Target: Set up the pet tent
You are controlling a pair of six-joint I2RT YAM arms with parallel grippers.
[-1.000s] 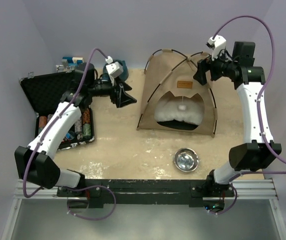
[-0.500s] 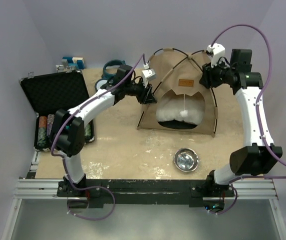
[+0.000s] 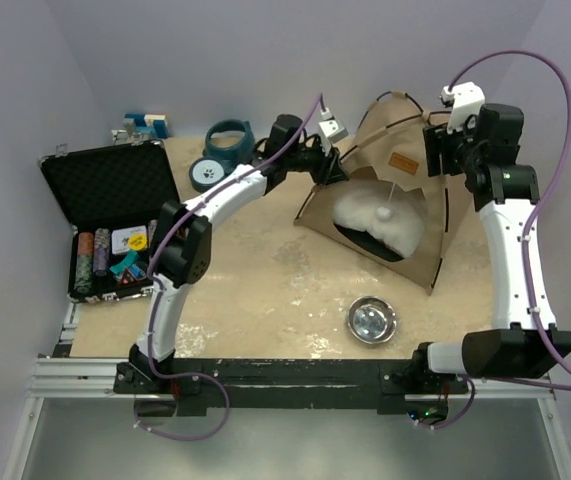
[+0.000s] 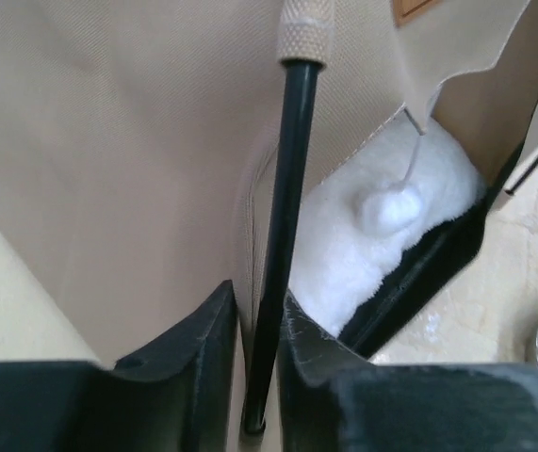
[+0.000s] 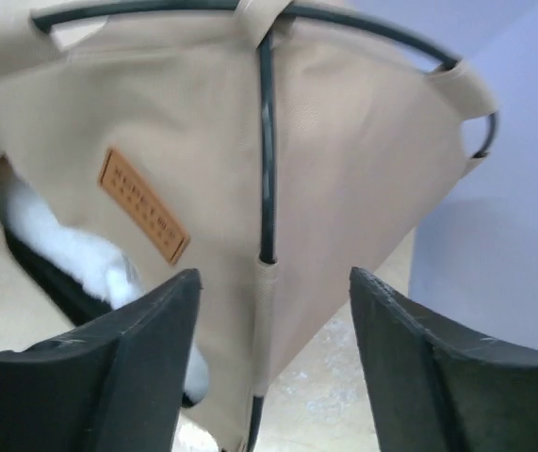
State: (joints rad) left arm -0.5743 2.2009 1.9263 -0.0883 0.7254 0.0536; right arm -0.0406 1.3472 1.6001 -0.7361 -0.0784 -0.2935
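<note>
The tan pet tent (image 3: 385, 185) stands upright at the back right of the table, its rounded entrance facing the front with a white cushion and a white pom-pom (image 3: 385, 213) inside. My left gripper (image 3: 333, 165) is shut on the dark pole (image 4: 283, 235) at the tent's left edge, beside the entrance. The pom-pom (image 4: 388, 209) hangs just right of that pole. My right gripper (image 3: 437, 150) is open, its jaws wide on either side of the tent's right pole (image 5: 266, 151) without touching it. A tan label (image 5: 142, 217) shows on the fabric.
An open black case (image 3: 115, 215) with poker chips lies at the left. A teal container (image 3: 230, 137) and its lid (image 3: 208, 173) sit at the back. A metal bowl (image 3: 371, 320) stands in front of the tent.
My left arm reached right across the table and closed on the tent's left pole. The tent shifted right and turned. My right gripper moved right with it and has just opened again.
</note>
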